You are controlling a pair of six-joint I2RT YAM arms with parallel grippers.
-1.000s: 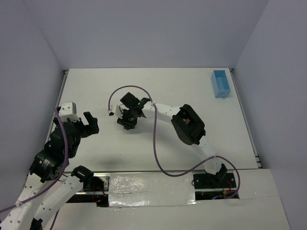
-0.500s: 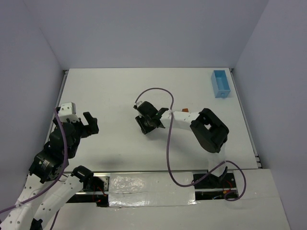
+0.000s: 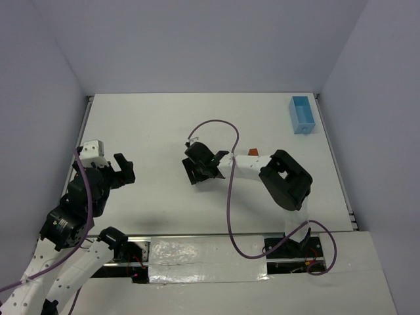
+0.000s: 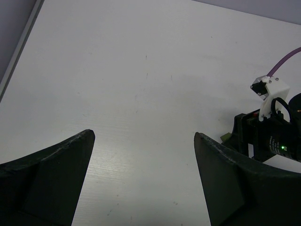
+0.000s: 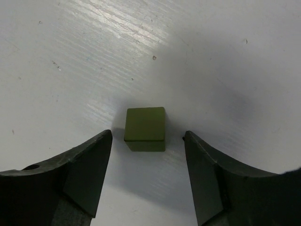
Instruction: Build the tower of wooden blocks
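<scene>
An olive green wood cube lies on the white table just ahead of my right gripper. The gripper is open, with one finger on each side of the cube and a gap to both. In the top view the right gripper points down at the table's middle and hides the cube. A sliver of the green cube shows in the left wrist view beside the right gripper. A reddish-orange block peeks out behind the right forearm. My left gripper is open and empty over bare table. No tower is in view.
A light blue box stands at the far right by the table's edge. A purple cable loops from the right wrist back to its base. The raised table rim runs along the left side.
My right gripper has swung right from the centre-left, then settled low over the green cube. Its elbow moved right. The left arm has not moved.
</scene>
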